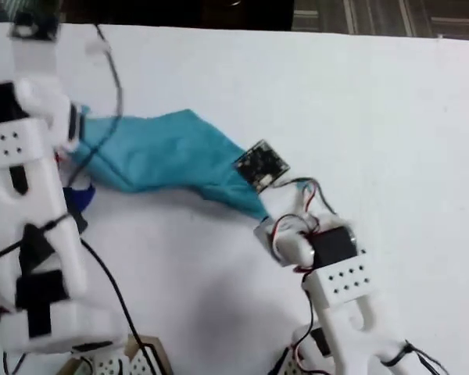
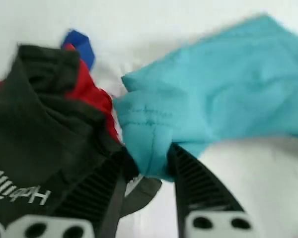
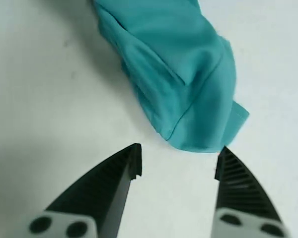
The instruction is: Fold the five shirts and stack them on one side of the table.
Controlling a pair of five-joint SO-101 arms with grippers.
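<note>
A teal shirt [image 1: 168,152] lies bunched in a long strip on the white table [image 1: 359,101]. My left gripper [image 2: 149,154] is shut on one hemmed end of the teal shirt [image 2: 228,84], beside a heap of a dark shirt [image 2: 39,134], a red shirt [image 2: 89,94] and a blue shirt [image 2: 79,44]. My right gripper [image 3: 180,151] is open just short of the other end of the teal shirt [image 3: 179,74], with nothing between its fingers. The left arm [image 1: 31,195] stands at the table's left side and the right arm [image 1: 328,250] at the lower right.
The blue shirt [image 1: 78,199] peeks out by the left arm. A black cable [image 1: 113,86] hangs over the teal shirt's left end. The table's far edge [image 1: 297,31] runs along the top. White tabletop stretches to the right.
</note>
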